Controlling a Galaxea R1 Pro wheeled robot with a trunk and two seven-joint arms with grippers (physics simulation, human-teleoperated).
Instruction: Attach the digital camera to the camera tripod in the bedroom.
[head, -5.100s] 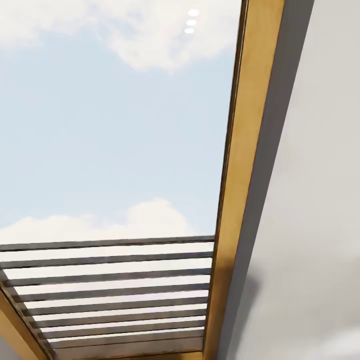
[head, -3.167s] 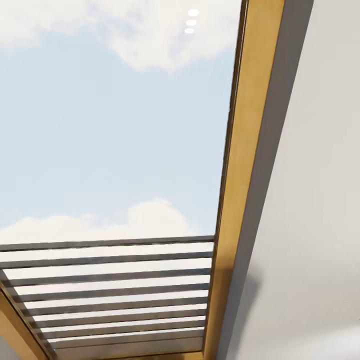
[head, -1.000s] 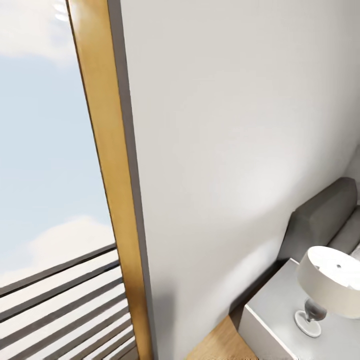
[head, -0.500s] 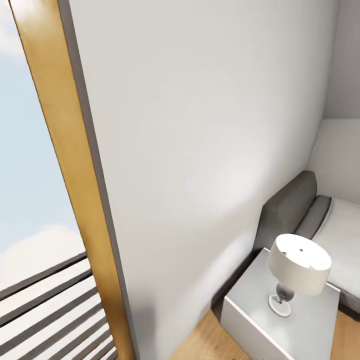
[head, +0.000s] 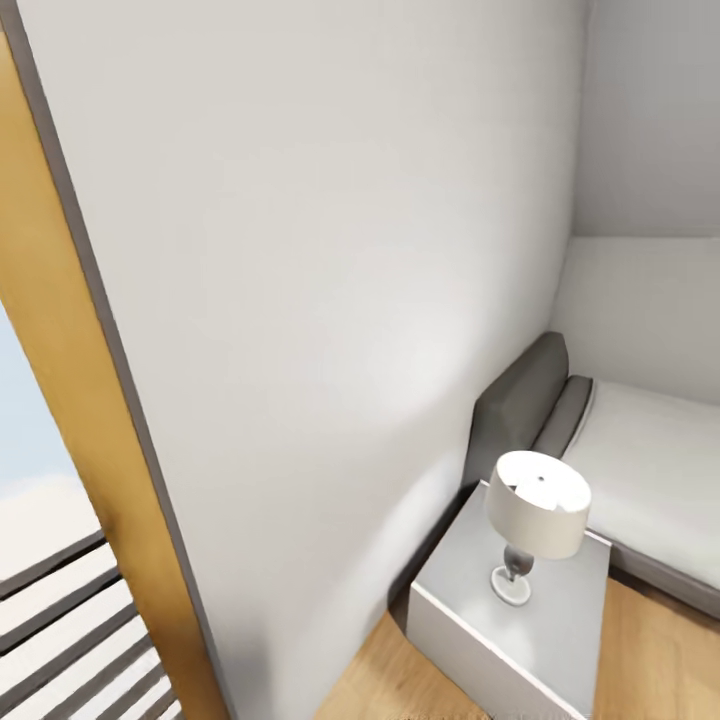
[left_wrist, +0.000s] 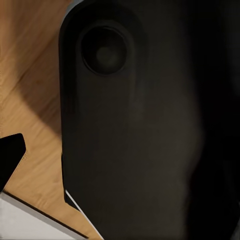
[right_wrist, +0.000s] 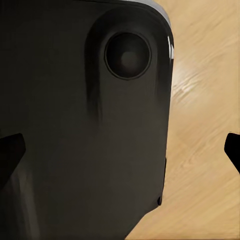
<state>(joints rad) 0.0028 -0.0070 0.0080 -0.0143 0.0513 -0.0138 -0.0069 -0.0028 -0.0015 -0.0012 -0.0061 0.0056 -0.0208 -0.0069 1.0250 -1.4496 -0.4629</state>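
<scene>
The digital camera and the camera tripod are out of view. The head view faces a corner of the bedroom, with a pale grey wall (head: 300, 250) and light wood floor (head: 650, 650). My left gripper (left_wrist: 120, 160) hangs over wood floor in front of a black rounded part of the robot (left_wrist: 140, 125); one fingertip (left_wrist: 10, 160) shows at the frame's edge, set wide. My right gripper (right_wrist: 120, 150) is open, its fingertips (right_wrist: 10, 150) far apart, with nothing held between them and the same kind of black body (right_wrist: 85, 125) beyond.
An oak window frame (head: 70, 400) with slats (head: 60, 620) stands at the left. A grey nightstand (head: 520, 610) carries a table lamp (head: 535, 520) with a pale shade. Behind it is a bed with a grey headboard (head: 520, 400) and white mattress (head: 650, 460).
The head camera has swung to the right: the window slid off to the left edge, and the nightstand, lamp and bed came into view and shifted leftward.
</scene>
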